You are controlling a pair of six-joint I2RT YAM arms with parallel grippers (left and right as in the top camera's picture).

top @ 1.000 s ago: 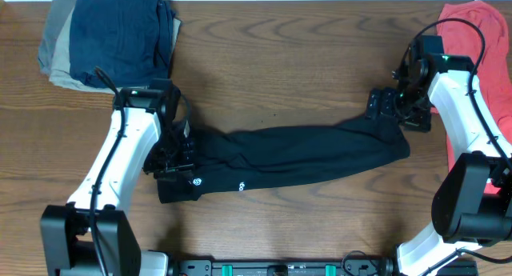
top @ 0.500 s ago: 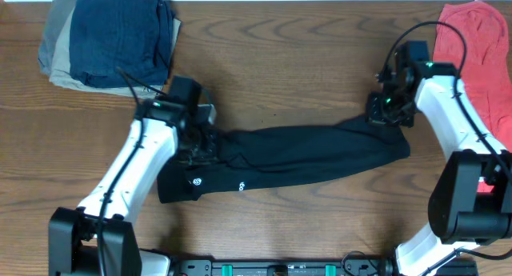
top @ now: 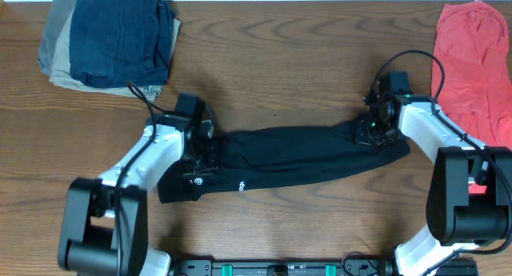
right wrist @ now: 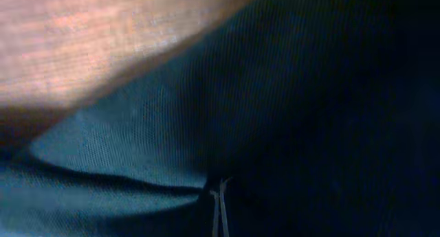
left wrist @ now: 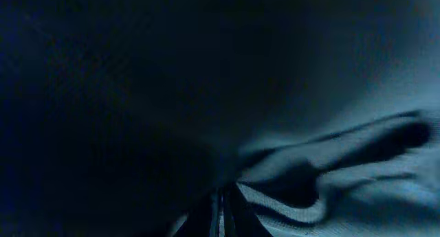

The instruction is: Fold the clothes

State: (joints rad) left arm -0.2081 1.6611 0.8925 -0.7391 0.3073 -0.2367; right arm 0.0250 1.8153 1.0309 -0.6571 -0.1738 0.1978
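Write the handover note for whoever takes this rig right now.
Left hand: shut on the left end of the black garment.
Right hand: shut on its right end.
The garment lies long and flat across the table. The navy pile at far left and the red shirt at far right both lie apart from it.
Done: both ends pinched.
Left: the fold itself, probably bringing one end over the other.
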